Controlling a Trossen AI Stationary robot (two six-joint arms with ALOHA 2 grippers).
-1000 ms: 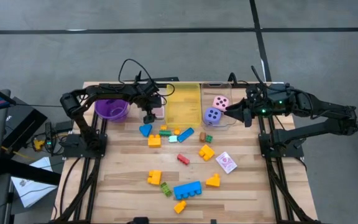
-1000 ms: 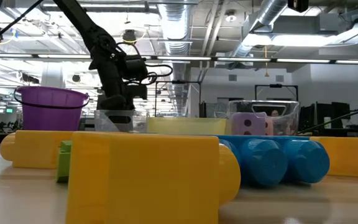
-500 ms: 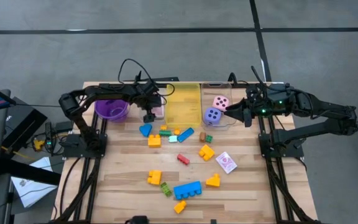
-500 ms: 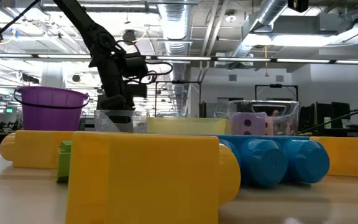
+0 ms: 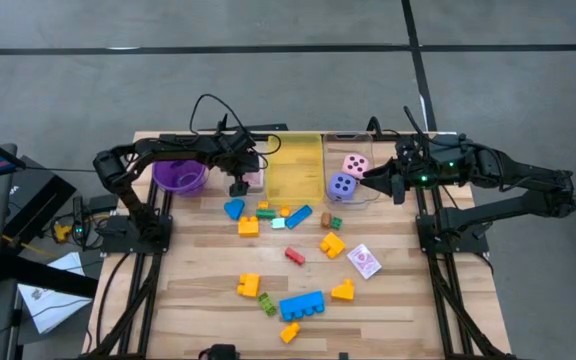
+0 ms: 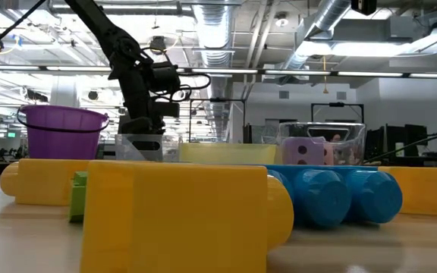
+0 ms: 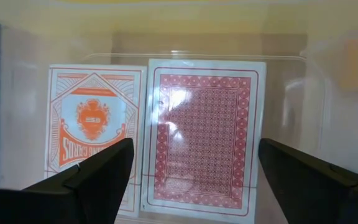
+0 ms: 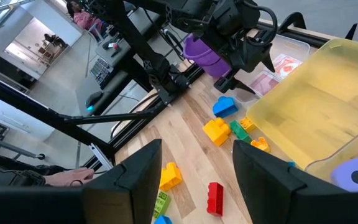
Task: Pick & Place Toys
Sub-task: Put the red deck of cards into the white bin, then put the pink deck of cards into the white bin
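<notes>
Two red-and-white playing cards, an orange-printed one (image 7: 95,134) and a red-backed one (image 7: 204,130), lie flat on the floor of a small clear bin (image 5: 255,178). My left gripper (image 7: 191,180) hangs open just above them, pointing steeply down, with a finger on either side and touching nothing. My right gripper (image 5: 364,180) is open and empty, raised beside the clear bin (image 5: 348,134) that holds the pink die (image 5: 354,163) and the purple die (image 5: 341,185). Building blocks lie loose on the table, among them a blue one (image 5: 234,209), a red one (image 5: 295,256) and a long blue one (image 5: 302,305).
The purple bowl (image 5: 179,176) stands left of the card bin, and the yellow bin (image 5: 296,168) stands between the two clear bins. Another card (image 5: 365,261) lies on the table at the right. A big yellow block (image 6: 173,220) fills the low view's foreground.
My left gripper has stayed over the card bin while its wrist turned a little. Nothing on the table has moved.
</notes>
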